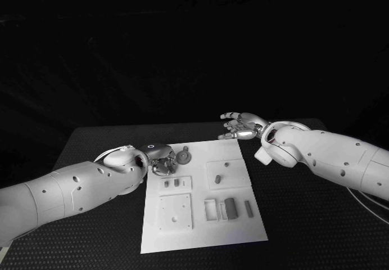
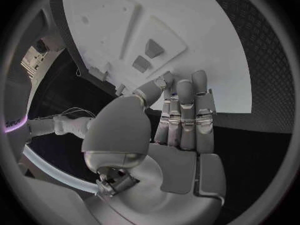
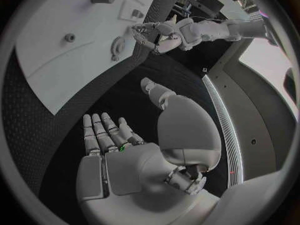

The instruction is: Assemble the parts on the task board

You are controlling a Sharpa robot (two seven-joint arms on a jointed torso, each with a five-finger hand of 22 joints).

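Several parts loose; assembly looks barely begun.
Task board (image 1: 203, 236) lies mid-table; left hand (image 1: 161, 162) hovers at its far left edge beside a round part (image 1: 185, 156), fingers curled in, apparently holding something small; right hand (image 1: 240, 126) waits spread and unladen past the far edge; bar parts (image 1: 230, 207) lie near.

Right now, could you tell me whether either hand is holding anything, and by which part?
Something small is apparently held in the left hand's fingers. The left hand hovers with fingers curled in at the task board's edge, near a round part; the right hand is open over the table.

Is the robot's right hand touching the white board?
Apart. In the head view the right hand hovers open over black table beyond the task board; the right wrist view shows dark table between them.
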